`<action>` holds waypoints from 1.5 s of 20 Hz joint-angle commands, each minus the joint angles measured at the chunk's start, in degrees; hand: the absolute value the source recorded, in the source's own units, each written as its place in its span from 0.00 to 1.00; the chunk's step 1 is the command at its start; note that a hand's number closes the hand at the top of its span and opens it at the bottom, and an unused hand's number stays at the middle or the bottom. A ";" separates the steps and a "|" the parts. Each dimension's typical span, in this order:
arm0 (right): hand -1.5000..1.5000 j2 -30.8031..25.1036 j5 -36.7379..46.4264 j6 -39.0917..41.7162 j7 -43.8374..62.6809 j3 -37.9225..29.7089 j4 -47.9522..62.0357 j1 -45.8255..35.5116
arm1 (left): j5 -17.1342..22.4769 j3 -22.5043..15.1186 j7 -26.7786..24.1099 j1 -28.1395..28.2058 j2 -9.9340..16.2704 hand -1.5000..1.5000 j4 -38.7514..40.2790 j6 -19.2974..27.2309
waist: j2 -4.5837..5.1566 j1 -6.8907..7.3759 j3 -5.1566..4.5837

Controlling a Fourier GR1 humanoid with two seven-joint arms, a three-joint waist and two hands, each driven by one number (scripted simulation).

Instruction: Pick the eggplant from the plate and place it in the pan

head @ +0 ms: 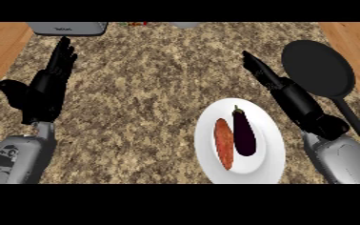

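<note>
We see a speckled brown granite counter (155, 100), an orange-red sweet potato (224, 143) lying lengthwise, a grey metal toaster (69, 28) at our far-left edge, pale wooden flooring (13, 40) either side.

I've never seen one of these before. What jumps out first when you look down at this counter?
A white plate near the front right holds a dark purple eggplant beside an orange sweet potato. A black pan sits further back at the right edge. Two black hands rest open over the speckled counter: the left hand at the left, the right hand between plate and pan.

Eggplant (244, 131) on white plate (271, 138) — pan (316, 74) beyond right hand (295, 97).
</note>
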 commanded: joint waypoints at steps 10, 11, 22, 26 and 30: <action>0.00 -3.80 -6.57 6.79 -5.61 -12.03 13.99 3.06 | 1.08 -9.98 -11.94 12.52 -10.52 0.50 -3.99 -4.73 | 2.23 -0.67 0.61; 0.00 -6.51 -8.61 13.41 -10.43 -13.73 14.93 5.60 | -0.20 -9.53 -14.14 9.84 -12.24 0.50 0.76 -3.47 | 2.34 -1.18 0.62; 0.00 -14.53 7.66 20.28 -12.53 -11.26 17.38 -1.82 | -1.08 -9.30 -13.95 12.65 -12.06 0.50 -2.30 -5.15 | 2.18 -0.46 0.57; 0.00 -11.23 14.18 19.37 -7.01 -4.63 14.92 -4.92 | -1.96 -10.47 -12.24 13.17 -12.48 0.50 -3.99 -4.76 | 2.13 -0.25 0.57; 0.00 -11.11 20.32 22.34 -2.60 0.90 15.54 -9.43 | -0.80 -8.62 -14.40 12.30 -12.24 0.50 -0.90 -6.16 | 2.30 0.05 0.54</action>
